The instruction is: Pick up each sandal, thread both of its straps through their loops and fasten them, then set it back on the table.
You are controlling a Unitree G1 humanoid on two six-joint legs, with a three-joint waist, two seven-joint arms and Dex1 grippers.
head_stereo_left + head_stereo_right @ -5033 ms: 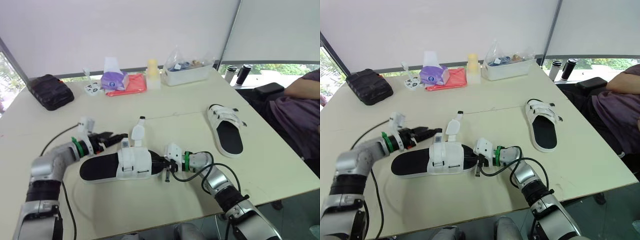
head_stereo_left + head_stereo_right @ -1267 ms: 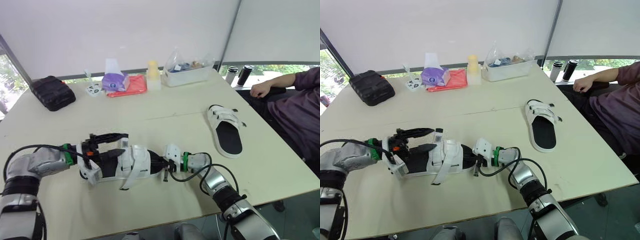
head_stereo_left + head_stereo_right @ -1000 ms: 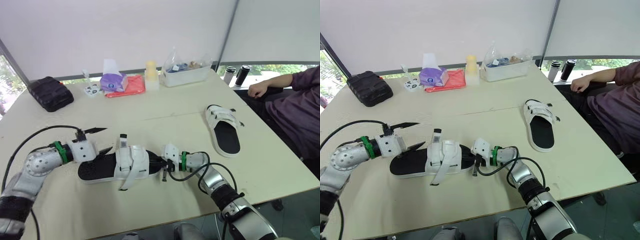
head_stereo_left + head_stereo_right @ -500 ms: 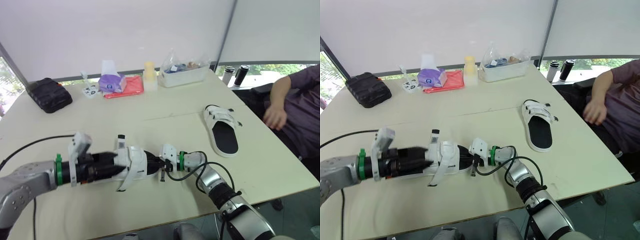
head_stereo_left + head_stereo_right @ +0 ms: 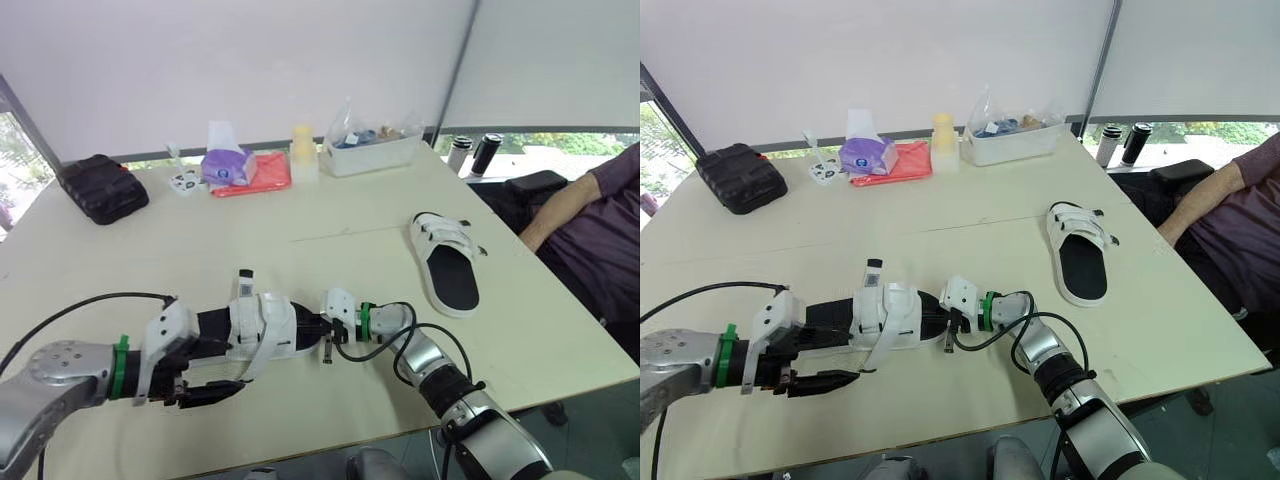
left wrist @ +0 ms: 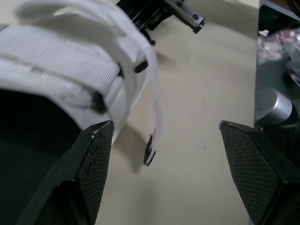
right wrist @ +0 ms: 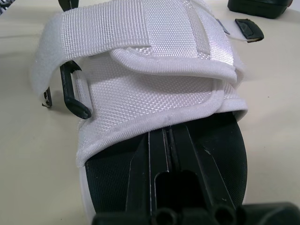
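Note:
The near sandal (image 5: 262, 322), black-soled with white straps, lies across the table's front. My right gripper (image 5: 320, 329) is shut on its toe end, and the right wrist view has the fingers (image 7: 168, 154) clamped on the sole below the front strap (image 7: 140, 37). My left gripper (image 5: 232, 366) is open at the sandal's near side by the heel. In the left wrist view its fingertips (image 6: 96, 140) stand wide apart, and a loose strap (image 6: 154, 117) hangs between them. Another strap end (image 5: 243, 281) points away from me. The second sandal (image 5: 448, 262) lies to the right.
Along the far edge are a black case (image 5: 104, 186), a purple tissue pack (image 5: 228, 160), a red cloth (image 5: 268, 170), a yellow bottle (image 5: 303, 150) and a clear container (image 5: 372, 146). Two flasks (image 5: 474, 152) stand at the far right corner. A seated person (image 5: 592, 225) is beside the table's right edge.
My left gripper has swung off the top of the sandal's heel to its near side, fingers open by the hanging strap. The right gripper still holds the toe. The person's arm drew back.

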